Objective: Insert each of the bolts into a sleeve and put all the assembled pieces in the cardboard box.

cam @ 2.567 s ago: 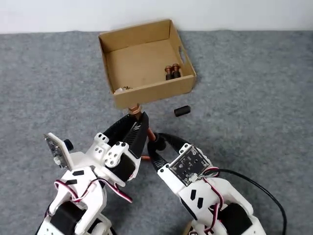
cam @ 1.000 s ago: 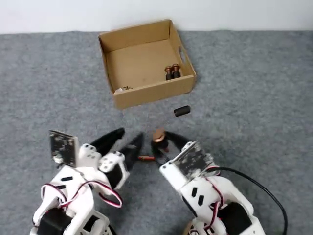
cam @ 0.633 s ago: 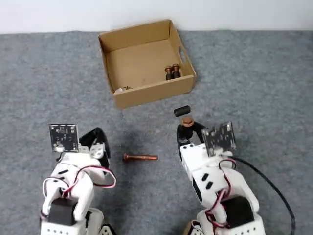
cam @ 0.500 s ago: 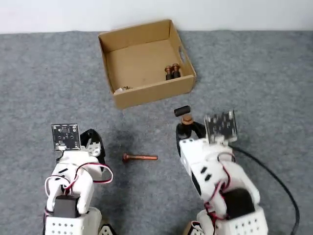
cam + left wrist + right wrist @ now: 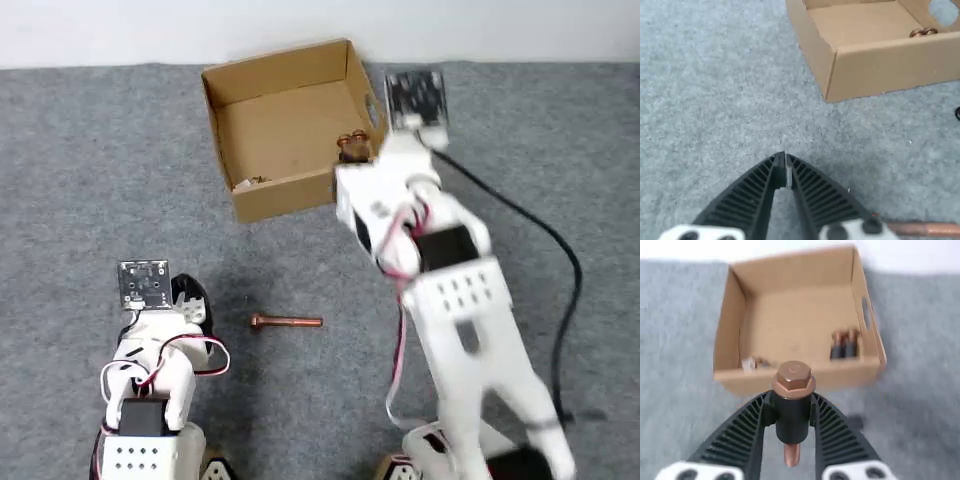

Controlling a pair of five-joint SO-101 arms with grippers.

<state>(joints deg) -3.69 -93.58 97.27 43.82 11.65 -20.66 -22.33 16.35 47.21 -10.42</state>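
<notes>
My right gripper (image 5: 792, 401) is shut on an assembled piece, a copper bolt (image 5: 793, 380) in a black sleeve (image 5: 790, 421), held upright just short of the cardboard box's (image 5: 790, 315) near wall. Two assembled pieces (image 5: 845, 344) lie inside by the box's right wall. In the high view the right arm (image 5: 405, 205) stretches out to the box (image 5: 290, 120). A loose copper bolt (image 5: 287, 321) lies on the carpet beside my left gripper (image 5: 783, 165), which is shut, holds nothing and is drawn back near its base. A loose black sleeve (image 5: 856, 421) lies on the carpet before the box.
Grey carpet covers the table. A small bit (image 5: 250, 182) lies in the box's near left corner. The right arm's cable (image 5: 540, 230) trails over the carpet on the right. The left arm's base (image 5: 150, 400) stands at the front left.
The right arm has swung from the middle of the table forward to the box, carrying the assembled piece. The left arm has drawn back slightly; the loose bolt has stayed put.
</notes>
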